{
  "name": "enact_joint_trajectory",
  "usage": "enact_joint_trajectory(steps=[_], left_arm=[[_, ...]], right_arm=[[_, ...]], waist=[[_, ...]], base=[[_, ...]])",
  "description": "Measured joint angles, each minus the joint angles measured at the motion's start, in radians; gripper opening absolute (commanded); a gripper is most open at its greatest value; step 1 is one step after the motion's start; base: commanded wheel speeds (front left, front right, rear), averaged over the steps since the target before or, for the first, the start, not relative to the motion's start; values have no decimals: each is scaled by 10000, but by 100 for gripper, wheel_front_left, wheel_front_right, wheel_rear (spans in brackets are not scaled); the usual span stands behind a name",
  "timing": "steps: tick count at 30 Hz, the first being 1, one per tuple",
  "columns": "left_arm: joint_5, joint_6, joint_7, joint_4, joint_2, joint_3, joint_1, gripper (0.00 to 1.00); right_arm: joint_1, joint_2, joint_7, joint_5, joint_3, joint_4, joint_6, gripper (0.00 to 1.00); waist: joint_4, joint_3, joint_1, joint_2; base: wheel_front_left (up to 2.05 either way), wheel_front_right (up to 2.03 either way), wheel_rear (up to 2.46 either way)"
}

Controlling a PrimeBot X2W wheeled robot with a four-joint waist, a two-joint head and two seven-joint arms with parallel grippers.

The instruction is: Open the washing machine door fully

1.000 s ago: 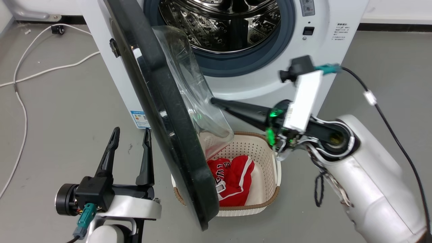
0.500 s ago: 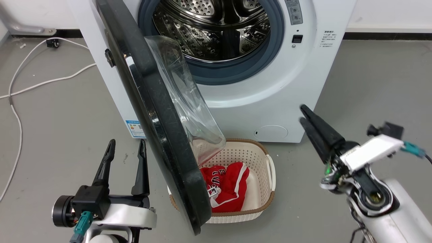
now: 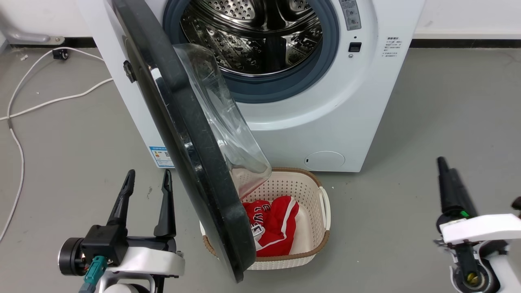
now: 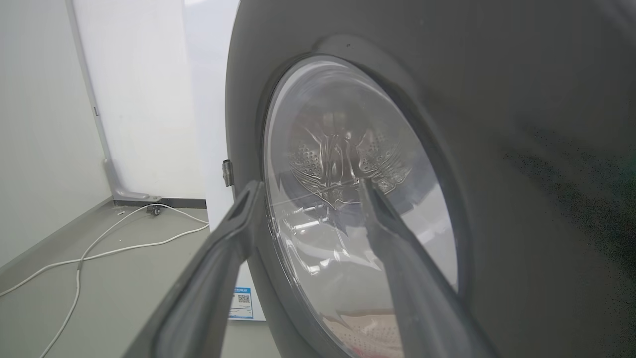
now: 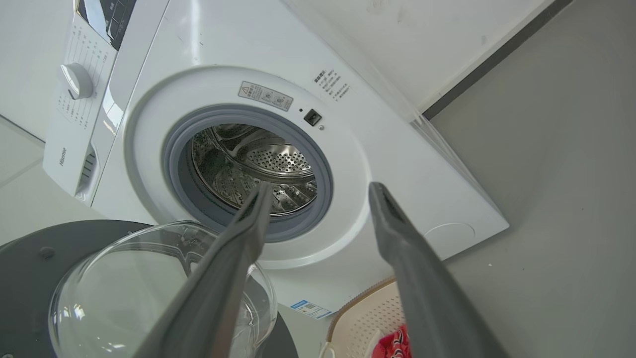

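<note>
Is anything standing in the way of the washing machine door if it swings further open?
Possibly the left end effector: it hangs open close beside the outer face of the door, on the side toward which it swings.

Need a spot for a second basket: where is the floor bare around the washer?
Bare floor lies between the basket and the right gripper, and again between the white cable and the left gripper. It is crowded straight before the washer, where the open door hangs over the basket.
</note>
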Motion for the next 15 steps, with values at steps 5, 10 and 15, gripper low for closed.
enact_joint_trajectory(steps=[5, 10, 15], left_arm=[[86, 0, 0, -6, -2, 59, 5, 100], [165, -33, 0, -4, 4, 125, 5, 100], [226, -90, 0, -8, 0, 201, -4, 100]], right_arm=[[402, 980, -29, -3856, -2150, -754, 0, 100], [834, 1862, -21, -7311, -3363, -2397, 2, 100], [1257, 2125, 339, -9501, -3567, -4219, 2, 100]], waist=[[-21, -6, 0, 0], [-1, -7, 0, 0], [8, 28, 0, 0]], base=[[0, 0, 0], [0, 0, 0], [0, 0, 0]])
